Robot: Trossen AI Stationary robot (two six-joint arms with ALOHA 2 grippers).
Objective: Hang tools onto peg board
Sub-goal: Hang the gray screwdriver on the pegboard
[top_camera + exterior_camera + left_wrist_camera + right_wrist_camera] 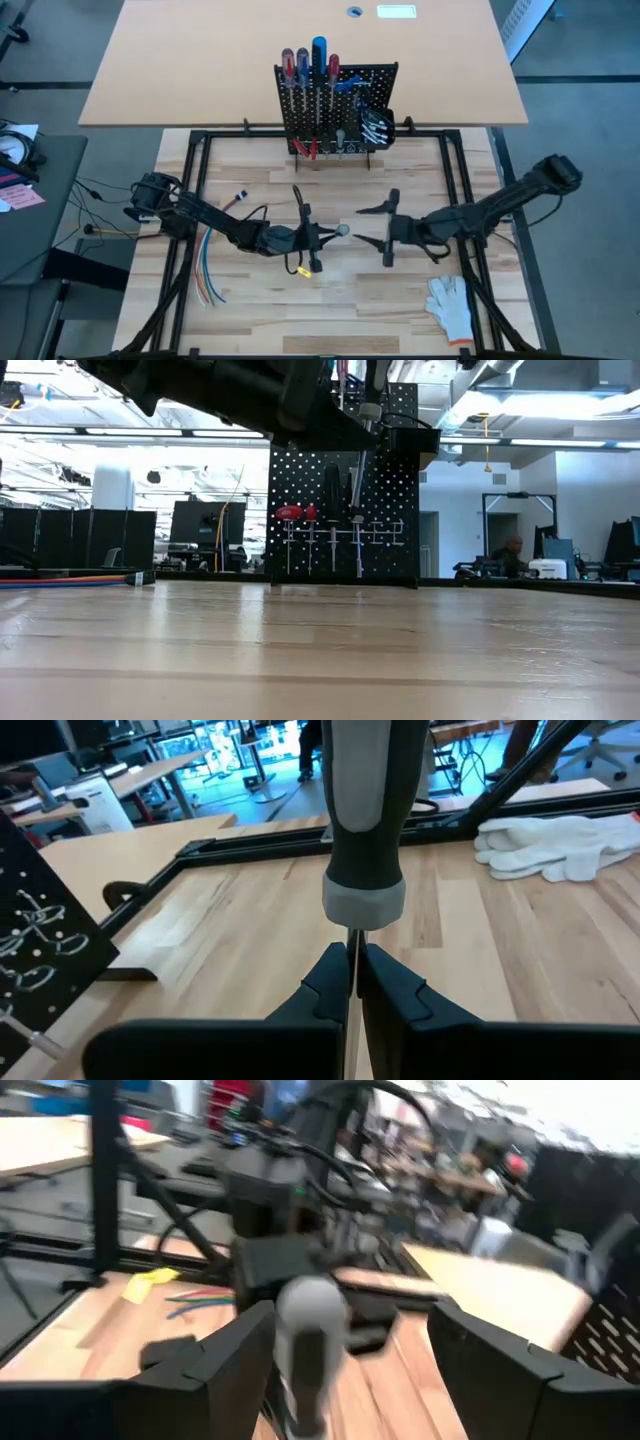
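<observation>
A screwdriver with a black-and-grey handle (335, 232) hangs over the middle of the table. My left gripper (315, 238) is shut on it, reaching in from the table's left. My right gripper (360, 226) faces it from the right and is open. Its fingers stand on either side of the handle's grey free end (310, 1312) without touching it. The peg board (345, 105) stands upright at the table's far edge. Red- and blue-handled screwdrivers and red pliers (305, 148) hang on it. Its small bin (380, 125) holds silver wrenches. My left gripper pinches the screwdriver's thin metal shaft (352, 952) between its two fingers, right below the handle's grey collar. The fingers come level from the table's left and cross the upright shaft. The handle (365, 810) stands straight up above the fingertips, clear of the table.
A white glove (450, 305) lies near the front right corner. A bundle of coloured wires (205, 272) lies at the left, and a small yellow tag (300, 270) sits under my left gripper. Black frame rails (195, 190) border the table top.
</observation>
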